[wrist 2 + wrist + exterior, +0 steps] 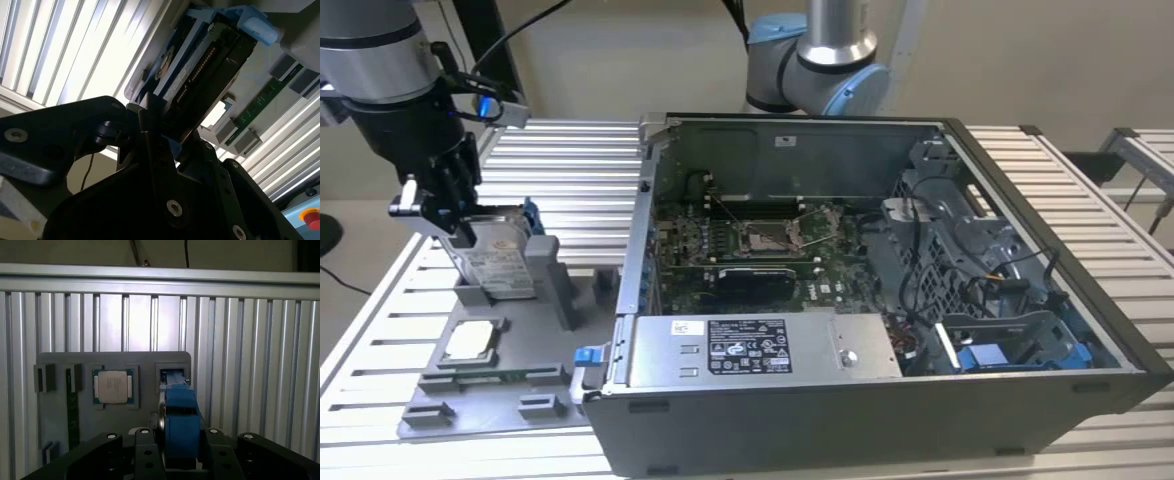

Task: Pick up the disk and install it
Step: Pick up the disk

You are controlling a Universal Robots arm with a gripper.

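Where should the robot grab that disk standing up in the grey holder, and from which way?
Best by its top edge, from above, squeezing its two wide flat faces. The disk stands on edge in the grey holder, so its upper part sticks out, and it's thin enough for the gripper, which clamps it this way.

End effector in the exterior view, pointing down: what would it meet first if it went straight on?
Most likely the disk, standing on edge directly under the end effector; below that, the grey holder tray. How much gap remains is unclear.

Gripped end of disk (179,412) hidden between fingers (145,452); fingers cut off at edge.
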